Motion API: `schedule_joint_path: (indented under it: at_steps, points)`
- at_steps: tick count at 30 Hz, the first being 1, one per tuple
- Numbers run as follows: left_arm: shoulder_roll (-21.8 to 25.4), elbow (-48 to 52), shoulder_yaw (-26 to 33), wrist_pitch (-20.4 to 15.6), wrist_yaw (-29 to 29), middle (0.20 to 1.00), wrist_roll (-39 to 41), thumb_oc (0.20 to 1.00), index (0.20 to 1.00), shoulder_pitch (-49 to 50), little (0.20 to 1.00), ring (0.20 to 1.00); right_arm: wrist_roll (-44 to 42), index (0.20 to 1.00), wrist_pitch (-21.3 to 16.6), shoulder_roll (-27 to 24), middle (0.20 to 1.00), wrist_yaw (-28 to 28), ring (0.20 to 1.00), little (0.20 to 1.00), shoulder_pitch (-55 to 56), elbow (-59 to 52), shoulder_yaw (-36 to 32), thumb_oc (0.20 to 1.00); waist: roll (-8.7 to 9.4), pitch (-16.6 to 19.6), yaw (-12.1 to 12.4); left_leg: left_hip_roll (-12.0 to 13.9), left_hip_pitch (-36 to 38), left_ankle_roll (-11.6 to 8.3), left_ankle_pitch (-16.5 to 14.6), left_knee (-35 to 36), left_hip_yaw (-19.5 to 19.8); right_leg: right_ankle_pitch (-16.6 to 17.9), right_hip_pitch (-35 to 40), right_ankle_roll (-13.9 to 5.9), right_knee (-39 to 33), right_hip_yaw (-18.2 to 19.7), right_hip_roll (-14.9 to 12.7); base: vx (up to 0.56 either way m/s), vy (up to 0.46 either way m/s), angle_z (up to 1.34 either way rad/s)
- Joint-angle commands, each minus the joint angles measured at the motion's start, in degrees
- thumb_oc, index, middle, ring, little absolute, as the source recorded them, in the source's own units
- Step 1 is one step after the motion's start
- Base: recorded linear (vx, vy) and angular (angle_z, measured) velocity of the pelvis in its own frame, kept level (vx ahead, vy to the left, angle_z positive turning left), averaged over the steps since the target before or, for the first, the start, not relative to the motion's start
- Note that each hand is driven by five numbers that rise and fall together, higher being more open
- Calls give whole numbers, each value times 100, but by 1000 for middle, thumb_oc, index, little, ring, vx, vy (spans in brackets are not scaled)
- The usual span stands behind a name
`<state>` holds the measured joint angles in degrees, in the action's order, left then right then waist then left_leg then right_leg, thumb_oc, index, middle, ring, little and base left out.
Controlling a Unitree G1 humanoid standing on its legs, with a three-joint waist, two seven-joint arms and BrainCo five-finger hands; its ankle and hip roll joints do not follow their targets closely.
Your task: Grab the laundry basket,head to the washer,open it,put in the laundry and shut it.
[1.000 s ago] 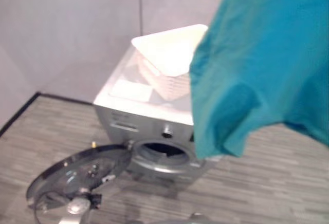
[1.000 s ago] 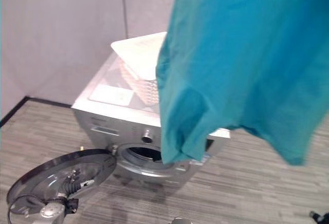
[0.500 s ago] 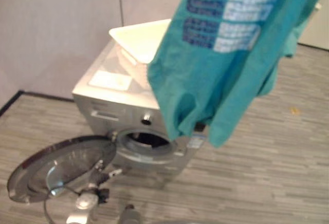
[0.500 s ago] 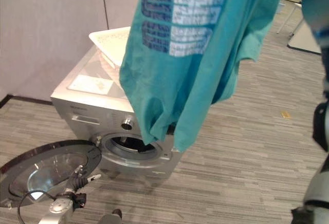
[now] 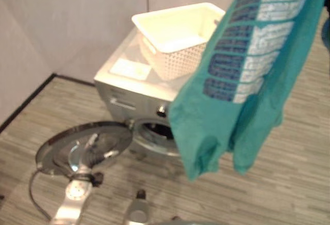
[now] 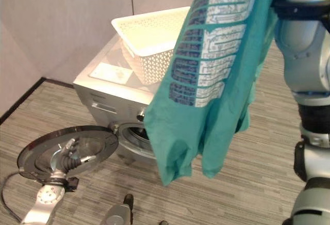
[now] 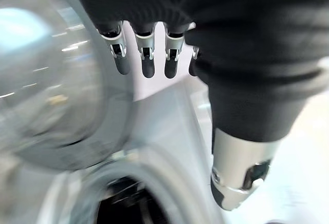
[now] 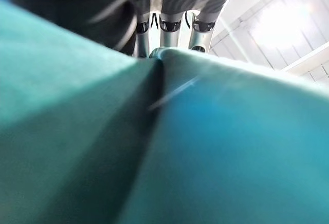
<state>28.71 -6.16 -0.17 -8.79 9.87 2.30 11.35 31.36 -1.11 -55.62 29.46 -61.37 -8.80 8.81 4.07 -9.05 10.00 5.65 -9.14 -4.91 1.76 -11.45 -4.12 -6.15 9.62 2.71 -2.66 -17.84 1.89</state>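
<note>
My right hand (image 8: 169, 26) held the teal cotton T-shirt with pale printed panels (image 6: 216, 75) high in front of me; its fingers (image 8: 200, 29) curled over the bunched cloth, clenched on the fabric; the shirt hung free, its lower hem level with the drum opening (image 5: 157, 132) of the silver front-loading washing machine (image 5: 129, 93) and a little to the right of it; the white perforated plastic laundry basket (image 5: 178, 36) stood on the machine's top, apparently emptied; the round chrome-rimmed glass door (image 5: 85, 147) lay swung fully open to the left; my left hand (image 7: 154, 54) hovered close beside that door, fingers straight and released, holding nothing.

Step in hand, as judged: loading the garment. To do it well, the hanging hem should be lowered and led leftward into the opening first, so the cloth feeds in rather than draping over the rim; the grasp should be freed only once most of the fabric is inside; any trailing sleeve would foul the door seal on closing; the left hand seemed well placed to swing the door shut.
</note>
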Motion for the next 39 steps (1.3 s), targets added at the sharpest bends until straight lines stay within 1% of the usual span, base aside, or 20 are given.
schedule_joint_path:
  at_steps: [1, 4, 5, 7, 9, 10, 11, 18, 21, 22, 24, 26, 27, 28, 29, 31, 32, 33, 34, 39]
  points:
    - [510, 862, 274, -430, -21, 1000, 33, 1000, 1000, -5, 1000, 1000, -174, 200, -38, 206, 200, -92, 200, 200, 159, -99, -257, 200, 134, 502, -43, -104, -791, 274, 796, 464, -57, -597, 500, -313, 50, 411, -94, -13, 5, 10]
    - [639, 1275, 456, -436, -116, 1000, 225, 1000, 1000, 49, 1000, 1000, -214, 200, -51, 324, 200, -180, 200, 200, 258, -239, -262, 200, 109, 528, -68, -101, -767, 257, 817, 459, -58, -605, 515, -291, 69, 415, -84, -4, 4, 2]
    - [826, 1652, 647, -462, -219, 1000, 379, 1000, 1000, 59, 1000, 1000, -264, 200, -70, 394, 200, -289, 200, 200, 365, -338, -253, 200, 62, 557, -90, -102, -749, 243, 842, 452, -58, -615, 536, -272, 79, 416, -81, 0, 0, 0]
    - [889, 1839, 773, -445, -256, 1000, 442, 1000, 1000, 134, 1000, 1000, -290, 200, -77, 460, 200, -337, 200, 200, 449, -409, -290, 200, 67, 568, -104, -98, -729, 238, 847, 454, -58, -619, 544, -263, 90, 417, -71, -3, 5, -3]
    - [1091, 2184, 979, -445, -342, 1000, 504, 1000, 1000, 163, 1000, 1000, -316, 200, -90, 472, 200, -414, 200, 200, 519, -486, -308, 200, 42, 589, -113, -93, -699, 223, 862, 443, -67, -633, 572, -248, 103, 421, -60, 0, 0, 0]
    - [1278, 2478, 1137, -486, -427, 1000, 701, 1000, 1000, 150, 1000, 1000, -368, 200, -90, 474, 200, -492, 200, 200, 533, -524, -258, 200, 17, 620, -119, -85, -670, 212, 883, 447, -67, -631, 580, -241, 111, 424, -54, 0, 0, 0]
    - [1326, 2600, 1217, -479, -458, 1000, 825, 1000, 1000, 144, 1000, 1000, -388, 200, -93, 492, 200, -520, 200, 200, 547, -543, -246, 200, 10, 622, -123, -80, -659, 206, 895, 448, -63, -633, 582, -235, 113, 432, -51, 0, 0, 0]
    - [1484, 2972, 1306, -432, -655, 1000, 1740, 1000, 1000, -17, 1000, 1000, -430, 200, -95, 505, 200, -678, 200, 200, 535, -615, -156, 200, -29, 669, -165, -46, -571, 171, 977, 485, -53, -640, 647, -202, 116, 449, -5, -4, -2, 1]
    - [1357, 3145, 946, -311, -736, 1000, 2376, 1000, 1000, -257, 1000, 1000, -446, 200, -63, 534, 200, -676, 200, 200, 520, -588, -80, 200, -50, 710, -220, -25, -504, 163, 1019, 539, -33, -653, 665, -178, 128, 460, 21, 0, 0, 0]
    - [1352, 3146, 935, -300, -743, 1000, 2396, 1000, 1000, -271, 1000, 1000, -446, 200, -61, 517, 200, -673, 200, 200, 517, -584, -72, 200, -63, 708, -211, -25, -500, 163, 1023, 546, -30, -654, 666, -177, 130, 457, 22, 0, 0, 0]
    - [1265, 3362, 523, -148, -927, 1000, 3060, 1000, 1000, -319, 1000, 1000, -451, 200, -7, 559, 200, -651, 200, 200, 493, -484, 25, 200, -96, 725, -249, -11, -475, 177, 1037, 557, -28, -659, 671, -171, 137, 465, 32, 0, 0, 0]
    - [1356, 3547, 262, -65, -1089, 1000, 3631, 1000, 1000, -274, 1000, 1000, -455, 200, 34, 596, 200, -602, 200, 200, 458, -384, 124, 200, -121, 731, -278, -6, -462, 194, 1037, 557, -31, -652, 682, -172, 134, 470, 38, -5, 2, -2]
    - [1364, 3553, 270, -58, -1096, 1000, 3660, 1000, 1000, -268, 1000, 1000, -458, 200, 32, 593, 200, -591, 200, 200, 447, -366, 136, 200, -122, 732, -274, -6, -460, 195, 1036, 557, -32, -650, 684, -172, 131, 471, 38, -9, 3, -7]
    - [1565, 3698, -64, 67, -1177, 1000, 4349, 1000, 1000, -296, 1000, 1000, -446, 200, 113, 653, 200, -541, 200, 200, 353, -219, 322, 200, -144, 736, -315, 0, -438, 211, 1039, 561, -42, -649, 690, -172, 132, 483, 45, -10, 3, -6]
    - [1665, 3779, -228, 109, -1166, 1000, 4599, 1000, 1000, -360, 1000, 1000, -451, 200, 148, 677, 200, -495, 200, 200, 310, -145, 408, 200, -155, 746, -336, 2, -432, 216, 1040, 566, -46, -644, 691, -173, 130, 487, 48, -12, 1, -3]
    - [1835, 3840, -531, 167, -1134, 1000, 4896, 1000, 1000, -544, 1000, 1000, -444, 200, 196, 714, 200, -428, 200, 200, 221, -23, 553, 200, -157, 764, -373, 8, -411, 224, 1038, 569, -41, -644, 696, -175, 134, 486, 53, 0, 0, 0]
    - [1839, 3826, -554, 163, -1128, 1000, 4906, 1000, 1000, -572, 1000, 1000, -445, 200, 194, 703, 200, -416, 200, 200, 209, -4, 561, 200, -159, 761, -365, 6, -411, 225, 1038, 571, -39, -645, 696, -175, 134, 484, 53, 0, 0, 0]
    - [1891, 3846, -718, 208, -1124, 1000, 4979, 1000, 1000, -686, 1000, 1000, -457, 200, 207, 738, 200, -388, 200, 200, 166, 44, 618, 200, -161, 775, -389, 14, -398, 226, 1039, 578, -45, -650, 703, -172, 137, 486, 53, 0, 0, 0]
    - [1891, 3801, -1042, 241, -1056, 1000, 5024, 1000, 1000, -999, 1000, 1000, -466, 200, 239, 761, 200, -317, 200, 200, 97, 103, 677, 200, -165, 769, -405, 17, -397, 218, 1049, 592, -38, -659, 710, -168, 143, 486, 52, 0, 0, 0]
    - [1643, 3650, -1750, 355, -1019, 1000, 5102, 1000, 1000, -1681, 1000, 1000, -381, 200, 288, 845, 200, -231, 200, 200, -36, 69, 726, 200, -156, 765, -476, 6, -377, 209, 1046, 615, -43, -655, 720, -177, 143, 490, 47, 0, 0, 0]
